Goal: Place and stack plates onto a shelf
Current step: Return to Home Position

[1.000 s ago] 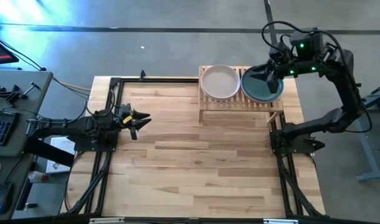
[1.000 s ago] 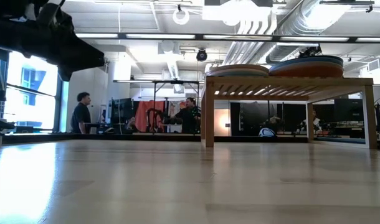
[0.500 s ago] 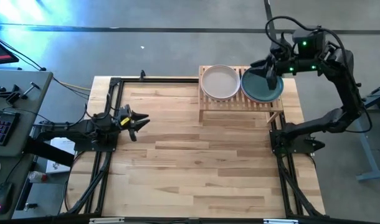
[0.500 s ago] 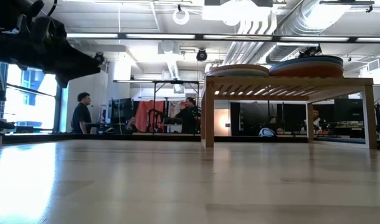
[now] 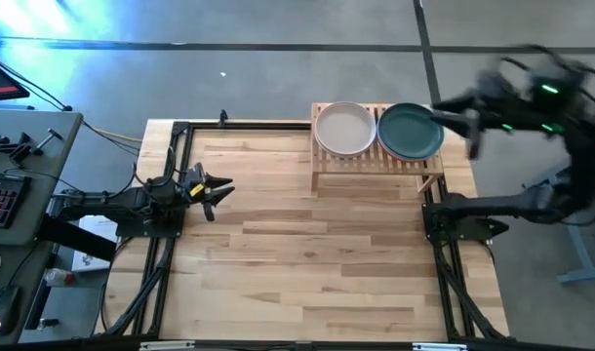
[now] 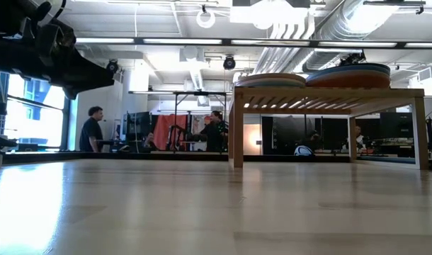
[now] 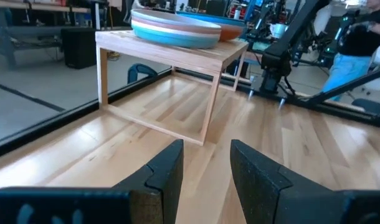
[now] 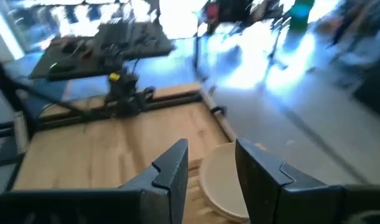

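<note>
The shelf [image 5: 377,156] stands at the table's far right, and two stacks of plates rest on its slats. A grey-white plate [image 5: 344,130] tops the left stack and a dark teal plate [image 5: 411,133] tops the right one. In the low view both stacks [image 6: 270,79] [image 6: 348,74] sit level on the shelf top [image 6: 329,92]. My right gripper [image 5: 470,135] hangs blurred just right of the teal plate, off the table's far right corner, open [image 8: 212,180], touching nothing. My left gripper [image 5: 219,189] waits open near the table's left edge [image 7: 205,174], facing the shelf [image 7: 171,56].
Bare wooden tabletop [image 5: 307,253] stretches in front of the shelf and between the arms. Black frame rails [image 5: 161,263] [image 5: 454,273] run along both sides. A desk with a keyboard [image 5: 0,195] stands left of the table. People [image 6: 92,127] stand in the room far behind.
My right gripper has drawn back from above the dark teal plate toward the table's right edge and now hangs past the shelf's right end, moving fast enough to blur. The teal plate has stayed on its stack. The shelf and the other plates have not moved.
</note>
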